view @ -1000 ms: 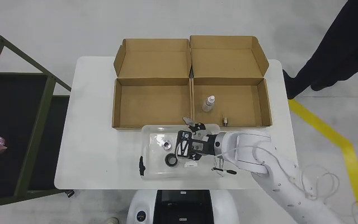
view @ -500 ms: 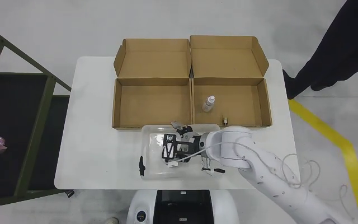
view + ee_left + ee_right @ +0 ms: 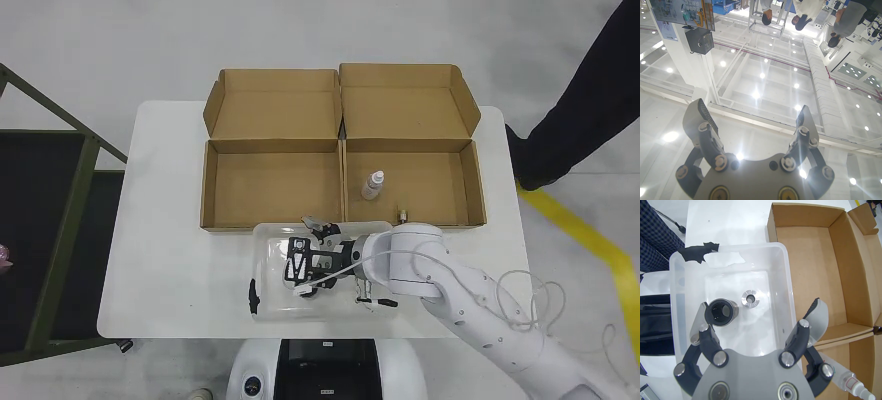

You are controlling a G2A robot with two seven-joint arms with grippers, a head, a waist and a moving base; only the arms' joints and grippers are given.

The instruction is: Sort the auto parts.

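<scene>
Here the right tool [image 3: 761, 306] hangs wide open above the clear bin [image 3: 786, 262] at the middle of the near edge of the surface [image 3: 170, 220]. One finger is well above a black sleeve [image 3: 721, 312], the other is over the bin wall on the box side, and a silver bushing [image 3: 750, 299] stands on the bin floor just beside the sleeve. Past the bin toward the far edge, the left box [image 3: 270, 185] and right box [image 3: 440, 190] sit side by side with flaps up, the right one holding a small bottle [image 3: 372, 184] and a small metal part [image 3: 404, 214], while the left tool [image 3: 751, 106] points at the ceiling, its fingers spread apart.
</scene>
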